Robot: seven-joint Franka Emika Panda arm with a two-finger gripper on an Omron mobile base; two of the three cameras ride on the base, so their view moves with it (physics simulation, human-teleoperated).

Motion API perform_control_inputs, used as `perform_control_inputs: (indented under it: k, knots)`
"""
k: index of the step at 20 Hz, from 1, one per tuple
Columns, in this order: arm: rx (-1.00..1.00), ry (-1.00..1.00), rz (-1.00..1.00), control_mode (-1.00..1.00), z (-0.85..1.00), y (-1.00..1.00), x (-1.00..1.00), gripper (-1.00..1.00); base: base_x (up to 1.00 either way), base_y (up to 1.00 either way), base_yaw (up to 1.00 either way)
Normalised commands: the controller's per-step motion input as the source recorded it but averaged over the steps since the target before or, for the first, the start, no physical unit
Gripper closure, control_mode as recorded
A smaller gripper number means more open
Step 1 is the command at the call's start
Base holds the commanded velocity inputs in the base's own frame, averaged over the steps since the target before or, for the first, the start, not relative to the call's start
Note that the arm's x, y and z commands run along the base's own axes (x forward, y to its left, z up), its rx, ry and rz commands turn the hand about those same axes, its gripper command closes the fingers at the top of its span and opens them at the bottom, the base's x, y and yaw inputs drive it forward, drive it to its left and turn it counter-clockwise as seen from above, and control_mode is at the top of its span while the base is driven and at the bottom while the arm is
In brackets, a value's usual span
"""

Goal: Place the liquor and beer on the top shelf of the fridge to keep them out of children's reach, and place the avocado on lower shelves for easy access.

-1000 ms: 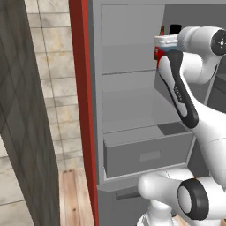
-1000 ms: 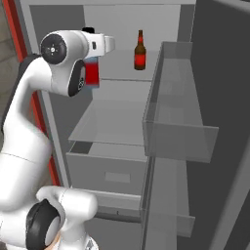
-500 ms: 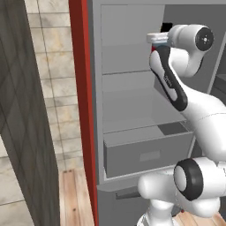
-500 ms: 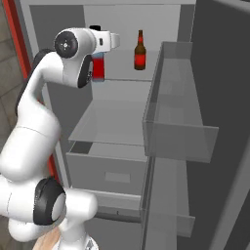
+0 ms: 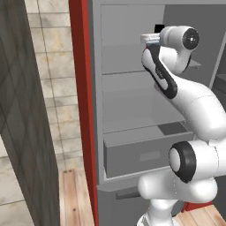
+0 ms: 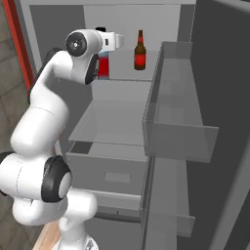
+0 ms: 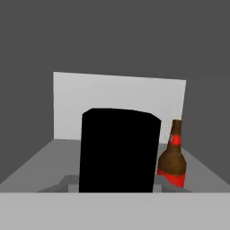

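The liquor (image 6: 103, 66) shows its red label and black cap (image 7: 119, 150) in the fridge (image 5: 81, 88), at the level of the top shelf (image 6: 131, 86). My gripper (image 6: 104, 48) is shut on the liquor, its hand reaching level into the fridge; the fingers are hidden behind the bottle. The beer (image 6: 140, 51) stands upright on the same shelf, a little to the right and further back, and it also appears beside the cap (image 7: 173, 161). Whether the liquor rests on the shelf I cannot tell. Lower shelves (image 6: 110, 122) and the grey drawer (image 5: 141, 154) lie below. The avocado is out of view.
The open fridge door with its clear bins (image 6: 180, 122) stands close on the right. The dark-red fridge side (image 5: 84, 132) and a dark wall panel (image 5: 22, 132) bound the left. Wooden floor (image 5: 73, 198) lies beside the base.
The arm has carried the liquor further into the fridge, toward the back wall and nearer the beer. The beer has not moved.
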Motion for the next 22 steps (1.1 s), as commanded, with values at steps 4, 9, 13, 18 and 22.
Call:
perform_control_inputs:
  k: [4,9,13,18,22]
  knots:
    - [-0.01,0.0,0.0,-1.0,-0.26,0.0,0.44,1.0,0.0,0.0,0.0]
    - [0.0,0.0,0.0,-1.0,-0.13,0.0,0.41,1.0,0.0,0.0,0.0]
    - [0.0,0.0,0.0,-1.0,-0.01,0.0,0.46,1.0,0.0,0.0,0.0]
    - [0.0,0.0,0.0,-1.0,0.0,0.0,0.56,1.0,0.0,0.0,0.0]
    - [0.0,0.0,0.0,-1.0,0.0,0.0,0.6,1.0,0.0,0.0,0.0]
